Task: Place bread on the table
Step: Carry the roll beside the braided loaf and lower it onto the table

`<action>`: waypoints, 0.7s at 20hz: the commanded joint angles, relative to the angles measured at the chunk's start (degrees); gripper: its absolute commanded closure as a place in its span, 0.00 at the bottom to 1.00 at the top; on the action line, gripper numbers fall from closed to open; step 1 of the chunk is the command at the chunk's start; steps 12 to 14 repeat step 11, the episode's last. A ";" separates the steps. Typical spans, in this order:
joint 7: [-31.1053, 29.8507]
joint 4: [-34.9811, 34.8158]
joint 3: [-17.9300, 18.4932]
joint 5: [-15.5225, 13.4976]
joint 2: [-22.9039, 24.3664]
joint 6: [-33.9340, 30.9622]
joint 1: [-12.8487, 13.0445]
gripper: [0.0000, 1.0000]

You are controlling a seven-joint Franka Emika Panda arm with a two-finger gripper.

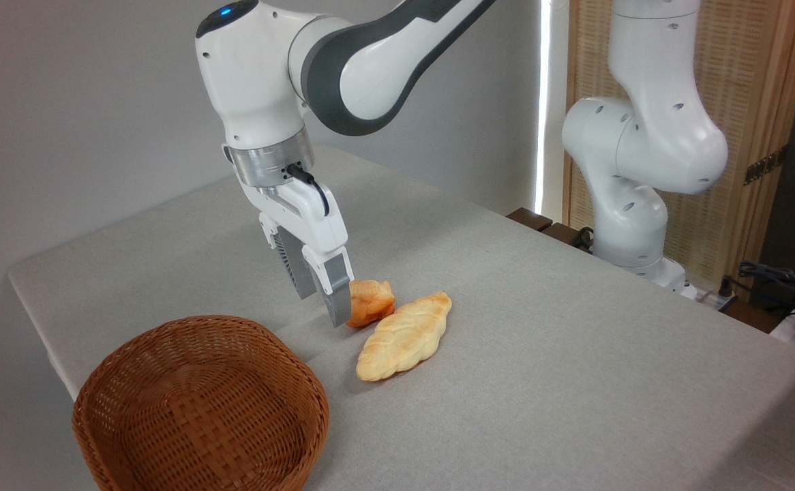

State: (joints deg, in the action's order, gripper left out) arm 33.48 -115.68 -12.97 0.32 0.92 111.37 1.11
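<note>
Camera view shows the tool (322,305) angled down over the grey table (575,354), its fingers spread; the front finger (337,293) touches the left side of the bread (370,302), while the other finger stands apart behind it; the bread lies on the table near its middle; a pale braided loaf (404,336) lies touching the bread at its 5 o'clock; a woven basket (200,409) sits at the loaf's 8 o'clock, near the table's front edge.
</note>
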 commanded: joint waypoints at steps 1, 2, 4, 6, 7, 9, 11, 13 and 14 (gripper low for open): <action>0.00 -0.34 1.01 -0.58 1.10 2.70 0.30 0.00; 0.00 -0.34 1.10 -0.41 1.19 4.28 0.30 0.00; 0.00 -0.17 1.37 -0.41 1.36 6.31 0.04 0.00; 0.00 0.97 2.59 -0.49 1.36 6.40 -0.23 0.00; 0.00 1.41 3.30 -0.58 1.36 6.40 -0.23 0.00; -0.26 1.86 3.48 -0.76 1.45 6.05 -0.23 0.00; -0.43 1.86 3.65 -0.76 1.45 5.87 -0.23 0.00; -0.43 1.86 3.65 -0.76 1.45 5.87 -0.23 0.00; -0.43 1.86 3.65 -0.76 1.45 5.87 -0.23 0.00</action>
